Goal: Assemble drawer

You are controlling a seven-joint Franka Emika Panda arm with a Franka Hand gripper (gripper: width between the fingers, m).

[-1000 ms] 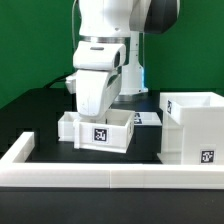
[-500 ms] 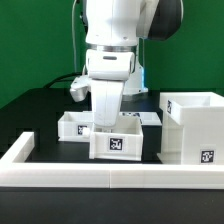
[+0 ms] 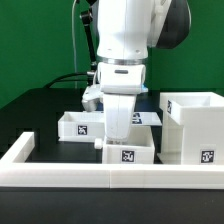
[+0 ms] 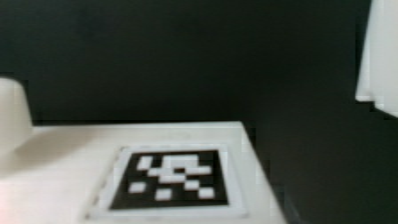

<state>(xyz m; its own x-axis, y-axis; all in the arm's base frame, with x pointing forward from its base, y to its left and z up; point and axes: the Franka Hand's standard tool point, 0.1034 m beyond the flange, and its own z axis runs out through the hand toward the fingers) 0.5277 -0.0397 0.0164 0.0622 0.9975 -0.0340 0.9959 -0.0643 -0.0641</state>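
**Fig. An inner drawer under the gripper, with its housing alongside.** The gripper (image 3: pixel 120 136) points straight down, its fingers meeting the rim of the inner drawer (image 3: pixel 128 152). The fingertips are clamped on the drawer's wall.

The inner drawer sits directly beneath the fingers, its tagged face toward the camera, close against the white front rail (image 3: pixel 60 172); whether it rests on the black table (image 3: pixel 30 110) or hangs just above it cannot be told. The housing (image 3: pixel 195 128) stands beside the fingers toward the exterior view's right, near the drawer but apart from it; a second inner drawer (image 3: pixel 78 125) lies behind the fingers toward the exterior view's left. The wrist view is blurred; it shows a tag (image 4: pixel 173 178) on a white panel beneath the fingers.

Judged step: bringing the drawer to the housing. To do it well, hold the drawer level and square to the housing's opening; clear the rail before any sideways travel; advance slowly, since a skewed corner would likely jam or push the housing aside.
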